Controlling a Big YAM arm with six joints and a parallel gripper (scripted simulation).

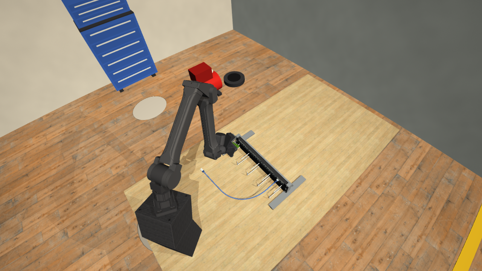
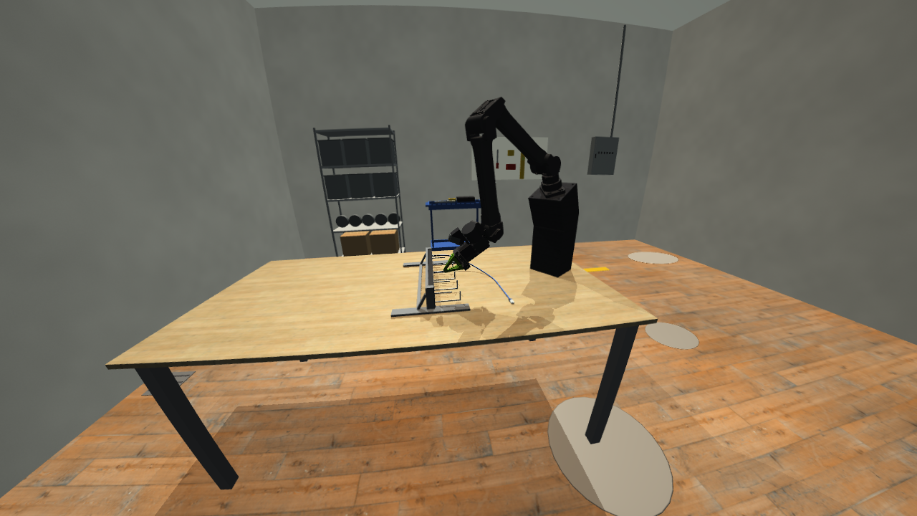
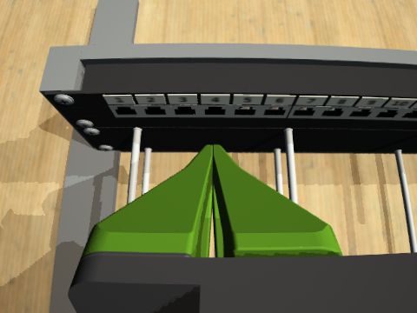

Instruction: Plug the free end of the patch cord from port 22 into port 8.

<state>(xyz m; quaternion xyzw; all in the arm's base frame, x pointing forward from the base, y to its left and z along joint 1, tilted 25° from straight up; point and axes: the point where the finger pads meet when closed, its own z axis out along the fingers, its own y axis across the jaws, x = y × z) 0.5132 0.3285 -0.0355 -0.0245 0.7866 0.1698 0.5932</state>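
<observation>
The black patch panel (image 1: pixel 263 162) (image 2: pixel 426 282) (image 3: pixel 232 72) stands on its grey feet in the middle of the table. The blue patch cord (image 1: pixel 229 194) (image 2: pixel 490 279) runs from a port near the panel's right end (image 1: pixel 276 181) in a loop over the table. Its free plug (image 1: pixel 202 170) (image 2: pixel 510 300) lies loose on the wood, well away from my gripper. My gripper (image 1: pixel 237 145) (image 2: pixel 452 264) (image 3: pixel 212 157) is shut with nothing between its green fingers. Its tips sit just under the panel's front near port 4. Port 8 (image 3: pixel 334 111) is to their right.
Thin metal cable bars (image 1: pixel 242 158) (image 3: pixel 135 163) stick out from the panel's front on both sides of my fingers. A grey rack foot (image 3: pixel 110 20) (image 1: pixel 286 192) lies at each end. The arm's black pedestal (image 1: pixel 168 226) (image 2: pixel 552 227) stands at one of the table's short edges.
</observation>
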